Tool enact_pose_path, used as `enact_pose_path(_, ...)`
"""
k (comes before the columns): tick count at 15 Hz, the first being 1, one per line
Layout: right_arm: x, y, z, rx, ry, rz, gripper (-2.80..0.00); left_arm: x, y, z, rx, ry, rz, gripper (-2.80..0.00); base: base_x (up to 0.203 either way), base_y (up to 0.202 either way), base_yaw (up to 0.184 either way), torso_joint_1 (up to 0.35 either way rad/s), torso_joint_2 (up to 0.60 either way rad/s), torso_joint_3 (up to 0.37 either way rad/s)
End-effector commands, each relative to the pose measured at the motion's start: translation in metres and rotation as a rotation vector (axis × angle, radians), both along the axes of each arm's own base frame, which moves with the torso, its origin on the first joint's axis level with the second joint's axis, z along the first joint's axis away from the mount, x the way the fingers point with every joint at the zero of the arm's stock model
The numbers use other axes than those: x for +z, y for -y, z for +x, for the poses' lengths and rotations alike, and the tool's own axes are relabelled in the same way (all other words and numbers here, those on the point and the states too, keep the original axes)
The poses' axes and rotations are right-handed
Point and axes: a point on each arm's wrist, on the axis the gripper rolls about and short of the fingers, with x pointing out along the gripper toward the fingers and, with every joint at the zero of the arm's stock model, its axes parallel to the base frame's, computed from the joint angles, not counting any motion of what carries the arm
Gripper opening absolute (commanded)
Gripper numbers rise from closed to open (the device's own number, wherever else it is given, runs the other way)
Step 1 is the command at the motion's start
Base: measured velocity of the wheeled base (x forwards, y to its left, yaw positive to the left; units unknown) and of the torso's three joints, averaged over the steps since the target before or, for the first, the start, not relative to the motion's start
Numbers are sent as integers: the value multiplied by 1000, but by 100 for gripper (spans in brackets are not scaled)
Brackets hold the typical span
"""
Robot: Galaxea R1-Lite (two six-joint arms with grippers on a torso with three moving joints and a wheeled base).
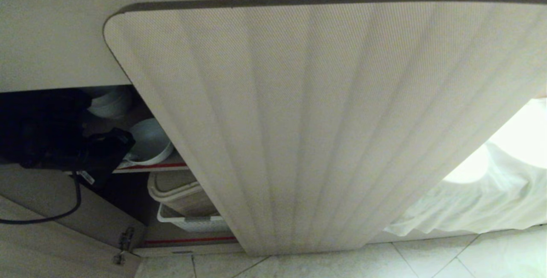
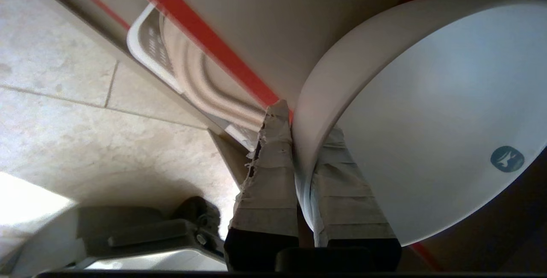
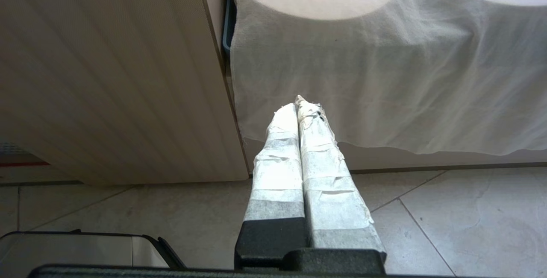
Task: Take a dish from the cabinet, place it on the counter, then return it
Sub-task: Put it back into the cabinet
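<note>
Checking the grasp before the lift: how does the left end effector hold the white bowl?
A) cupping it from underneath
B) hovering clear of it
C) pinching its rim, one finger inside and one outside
C: the left end effector clamps the white bowl by its rim.

No words or numbers can be read; the white dish (image 2: 436, 120) carries only a small round teal sticker (image 2: 507, 159) with a white emblem.
</note>
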Motion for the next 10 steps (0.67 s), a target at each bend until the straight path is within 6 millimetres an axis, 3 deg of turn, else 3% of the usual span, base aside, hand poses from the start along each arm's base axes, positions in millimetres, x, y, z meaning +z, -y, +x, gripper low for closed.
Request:
enact_pose_path(1,0,0,0,1,0,0,-280,0,-1,4,12,4,-6,-280,0,0,0,0,0,0)
enact_pose_path(10,0,0,0,0,0,0,-280,-4,-5,9,113,-19,-6,-280,0,0,0,0,0,0)
